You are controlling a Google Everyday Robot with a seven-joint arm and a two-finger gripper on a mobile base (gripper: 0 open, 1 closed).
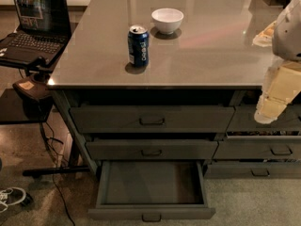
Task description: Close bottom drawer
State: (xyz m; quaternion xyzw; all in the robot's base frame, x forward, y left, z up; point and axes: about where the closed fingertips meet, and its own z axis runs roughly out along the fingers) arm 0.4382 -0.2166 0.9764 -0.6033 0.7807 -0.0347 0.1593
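1. Camera view: drawer [153, 185] sits pulled well out, low centre under the counter [202, 55], bare inside.
2. Looks stiff and light, so it probably glides easily. I'd push flat on its front near the pull [151, 216].
3. Hand [267, 112] hangs up right, well apart from it. Can't tell if it's spread or closed.

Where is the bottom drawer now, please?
The bottom drawer lies open, lower centre of the camera view, under the middle drawer; the claw hangs far right, by the countertop.

Light is reflected off a grey countertop [211, 41], and an open laptop [35, 20] is set beside it above speckled floor [23, 147].
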